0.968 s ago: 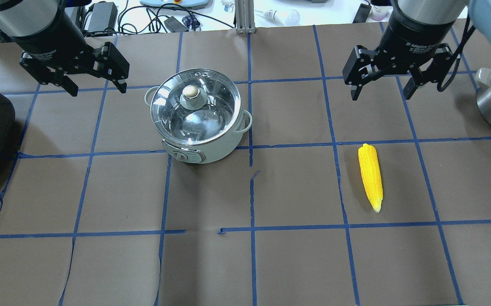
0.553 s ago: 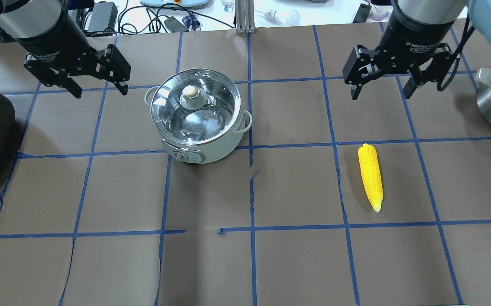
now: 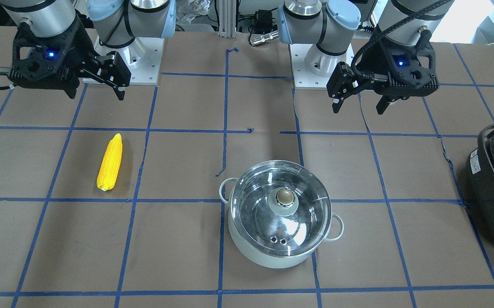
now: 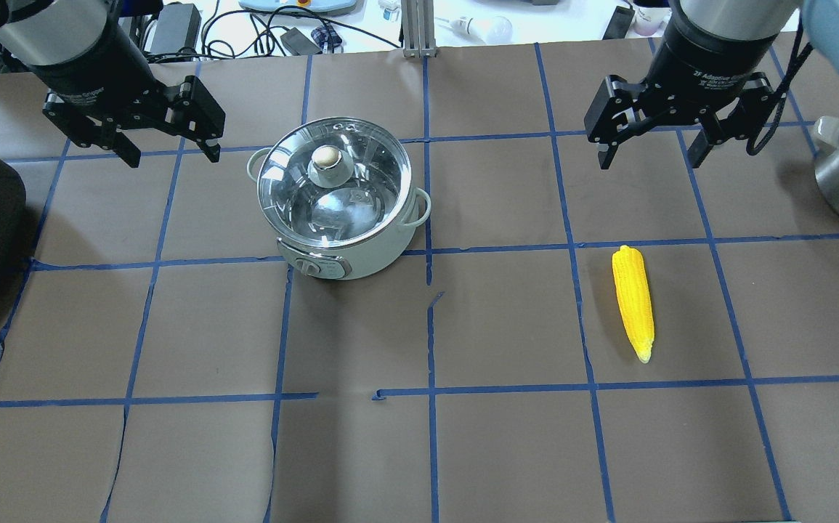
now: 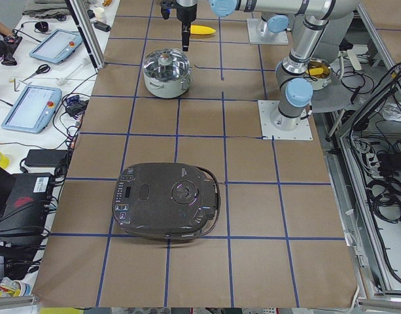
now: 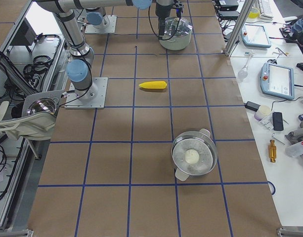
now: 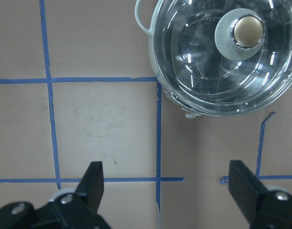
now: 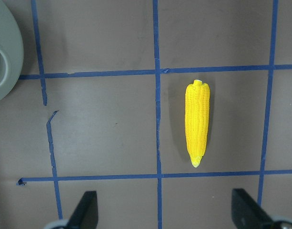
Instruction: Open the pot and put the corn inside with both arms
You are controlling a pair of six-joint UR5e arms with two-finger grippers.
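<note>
Overhead exterior: left fingers [image 4: 200, 120], right fingers [image 4: 606, 116] gape empty above desk [image 4: 361, 450]. Glass lid [image 4: 365, 192] on pot [image 4: 374, 261]; centre left pair squarely over knob [image 4: 326, 157] before descending.

Overhead cam: behind robot, looking forward-down on the brown paper-covered bench [image 4: 506, 450]. Front cam: opposite side, steep, facing robot. Side cams: far back at each end, looking along. Wrist cams: close, straight down. Left sees the pale mint glass-lidded pot [image 7: 207, 67], right the bright yellow corn cob [image 8: 197, 124]. All fixed views share both.
</note>
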